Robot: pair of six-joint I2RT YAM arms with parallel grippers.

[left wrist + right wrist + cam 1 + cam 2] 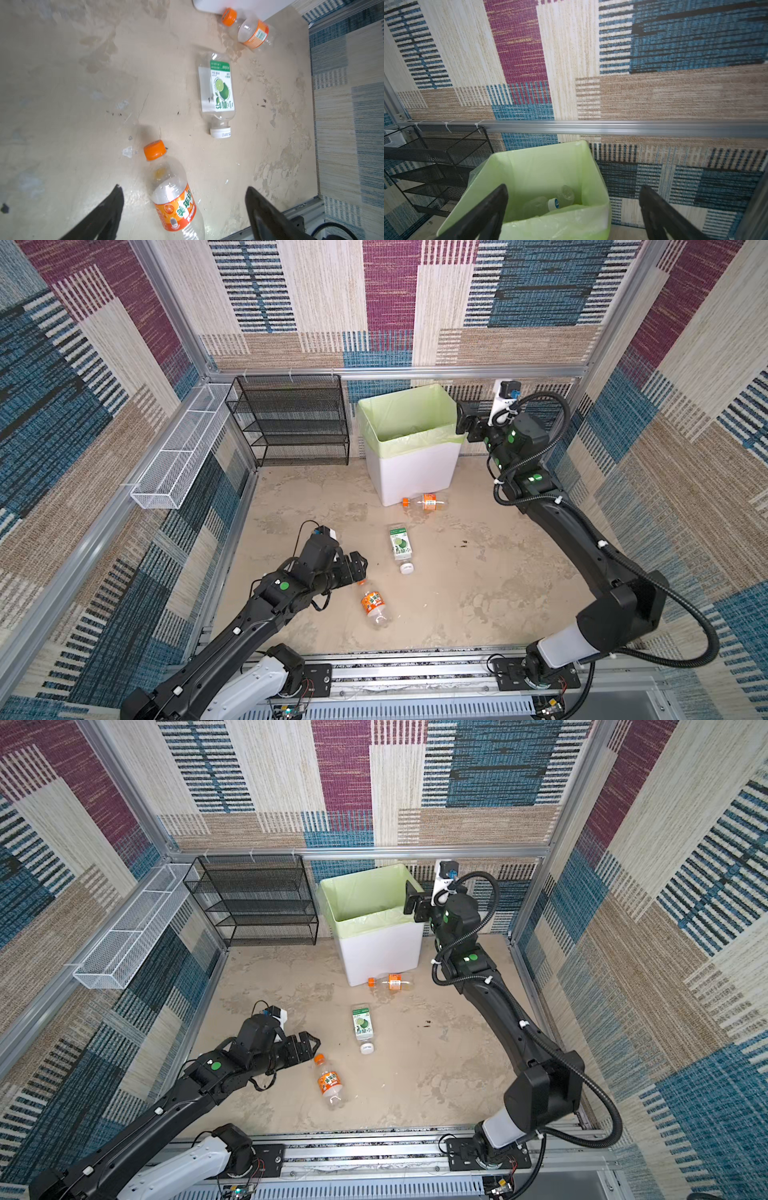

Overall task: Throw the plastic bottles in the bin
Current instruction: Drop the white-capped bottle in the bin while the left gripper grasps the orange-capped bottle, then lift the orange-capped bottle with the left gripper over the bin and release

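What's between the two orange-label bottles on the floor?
The green-label bottle, on its side, touching neither the near orange-label bottle nor the far orange-label bottle. Shows in both top views.

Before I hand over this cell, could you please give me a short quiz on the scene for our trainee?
1. How many bottles lie on the floor outside the bin?
2. True or false: the right tool grips a bottle.
3. Which bottle lies nearest the left tool: A, orange-capped; B, white-capped?
Key: 1. Three: the near orange bottle, the green-label bottle, the orange bottle by the bin. 2. False; it stands open. 3. A.
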